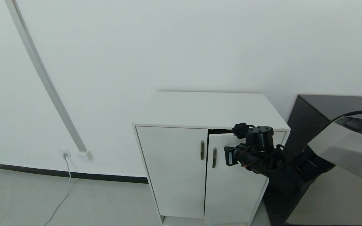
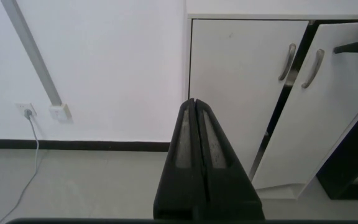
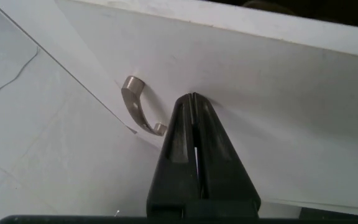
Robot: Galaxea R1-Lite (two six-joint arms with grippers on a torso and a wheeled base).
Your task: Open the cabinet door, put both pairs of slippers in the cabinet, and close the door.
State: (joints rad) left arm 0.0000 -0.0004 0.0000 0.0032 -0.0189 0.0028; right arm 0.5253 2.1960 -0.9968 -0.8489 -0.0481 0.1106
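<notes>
White wall point(image 1: 181, 47), grey tiled floor point(image 1: 42, 201), and a white cabinet point(image 1: 206, 108) set against the wall.

Head view: the right door point(image 1: 231, 188) stands ajar, with a dark gap along its top edge. Its handle point(image 1: 214, 157) runs upright, just to the left of my right gripper point(image 1: 229, 156).

Left wrist view: my left gripper point(image 2: 194, 109) has its jaws pressed together, holding nothing, well apart from the cabinet.

Right wrist view: my right jaws are likewise closed and empty. The tips are apparently at the door face, with the handle just beside them, ungrasped.

Judgement: my right arm is nearer, so the door should be pushed shut with it.
</notes>
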